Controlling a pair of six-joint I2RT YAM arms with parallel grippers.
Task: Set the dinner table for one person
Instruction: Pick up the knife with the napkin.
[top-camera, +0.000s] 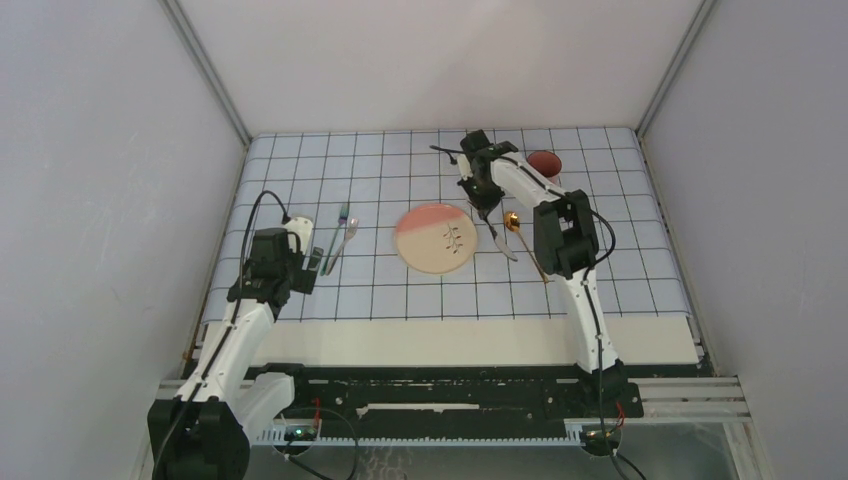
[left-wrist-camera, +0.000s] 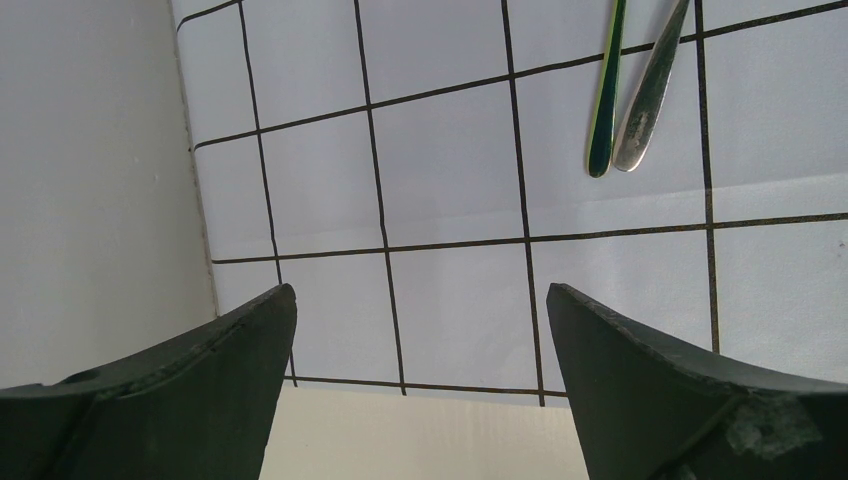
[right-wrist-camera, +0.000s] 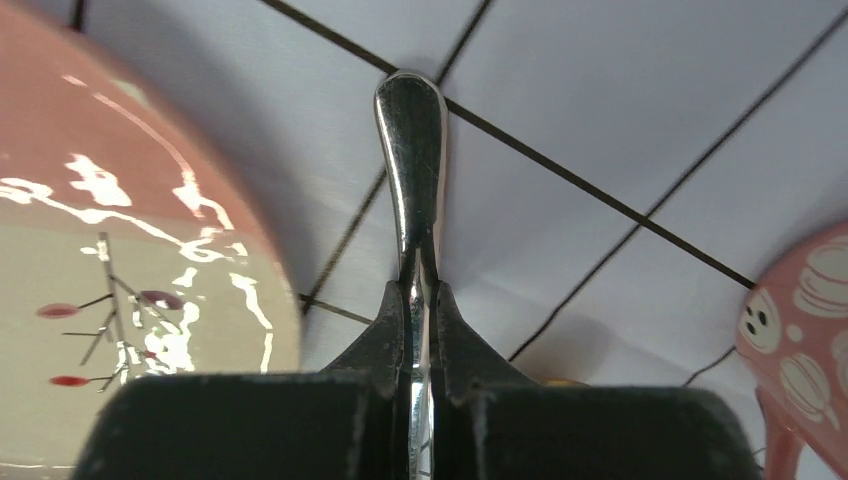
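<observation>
Knife (right-wrist-camera: 410, 150) is clamped by its handle in the right gripper (right-wrist-camera: 420, 292), long axis poking straight out alongside the plate (right-wrist-camera: 150, 260)'s right rim over the dinner table (top-camera: 450, 340), while the left gripper (left-wrist-camera: 420, 300) gapes empty, well off past the plate's other side.

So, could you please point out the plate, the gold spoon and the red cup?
plate (top-camera: 436, 238), top view, its centre.
gold spoon (top-camera: 511, 219), top view, its bowl.
red cup (top-camera: 543, 162), top view, its inside.
</observation>
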